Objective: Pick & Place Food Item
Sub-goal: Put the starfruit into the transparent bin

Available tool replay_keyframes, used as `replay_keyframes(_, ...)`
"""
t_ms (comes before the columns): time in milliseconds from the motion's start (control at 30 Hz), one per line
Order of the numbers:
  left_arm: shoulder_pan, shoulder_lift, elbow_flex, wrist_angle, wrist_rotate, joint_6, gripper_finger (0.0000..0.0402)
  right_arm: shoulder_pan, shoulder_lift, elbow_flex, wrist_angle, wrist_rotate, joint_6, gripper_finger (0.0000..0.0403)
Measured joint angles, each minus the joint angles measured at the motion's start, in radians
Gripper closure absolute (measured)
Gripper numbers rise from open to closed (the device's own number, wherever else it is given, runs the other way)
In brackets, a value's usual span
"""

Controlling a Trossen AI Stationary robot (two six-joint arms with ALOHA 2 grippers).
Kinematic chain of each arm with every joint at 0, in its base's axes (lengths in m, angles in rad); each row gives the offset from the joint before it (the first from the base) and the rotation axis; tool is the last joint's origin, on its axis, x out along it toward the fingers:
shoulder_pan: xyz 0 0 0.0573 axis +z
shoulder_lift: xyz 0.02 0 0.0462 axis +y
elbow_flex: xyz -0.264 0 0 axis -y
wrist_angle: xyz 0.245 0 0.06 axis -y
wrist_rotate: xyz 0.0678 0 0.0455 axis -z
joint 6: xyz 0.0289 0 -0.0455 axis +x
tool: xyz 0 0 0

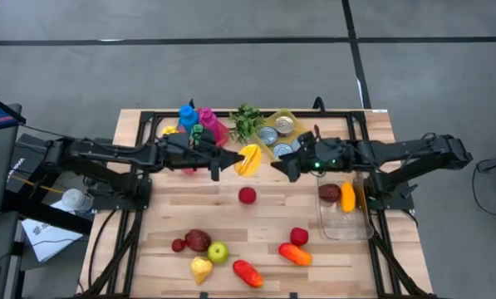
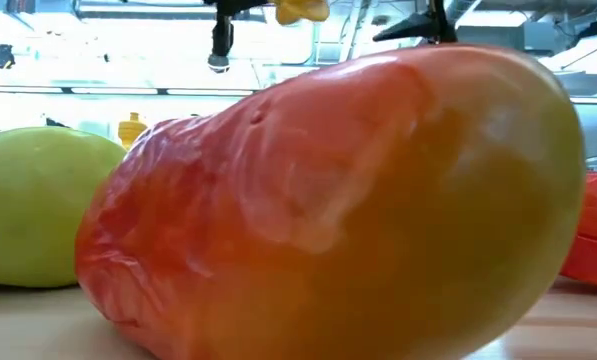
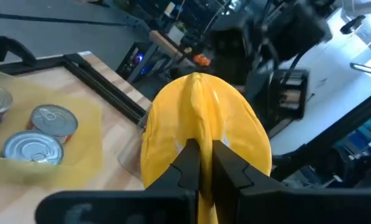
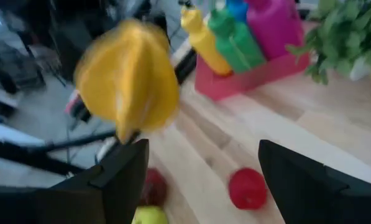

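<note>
Fruit lies scattered on the wooden surface [image 1: 256,218] seen from above; the left hand [image 1: 235,159] is clamped on a yellow food item [image 1: 249,159] held above the middle, facing the right hand [image 1: 279,164], whose fingers stand apart. A clear container [image 1: 345,218] holds two pieces. Low view: an orange-red fruit [image 2: 338,210] blocks nearly everything. Left wrist view: four cans [image 3: 30,127] sit in a yellow tray [image 3: 79,149].

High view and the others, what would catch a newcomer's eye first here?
The yellow fruit, held in the air over the table's middle by the shut left gripper, with the open right gripper facing it close by. Next, the low view, almost filled by an orange-red mango right at the lens. Then the clear tray on the right, already holding two fruits.
</note>
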Motion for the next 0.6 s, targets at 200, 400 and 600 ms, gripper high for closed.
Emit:
replay_keyframes(200,0.0,0.07,-0.002,0.073,-0.005,0.015,0.0395,-0.041,0.022,-0.001,0.021,-0.027,0.0,0.0107)
replay_keyframes(400,0.008,0.144,0.016,0.102,0.009,0.015,0.0396,-0.039,0.036,0.001,0.033,-0.053,0.0,0.0107)
replay_keyframes(600,0.019,0.165,0.024,0.161,0.026,0.016,0.0396,-0.039,0.056,0.002,0.038,-0.08,-0.003,0.0118)
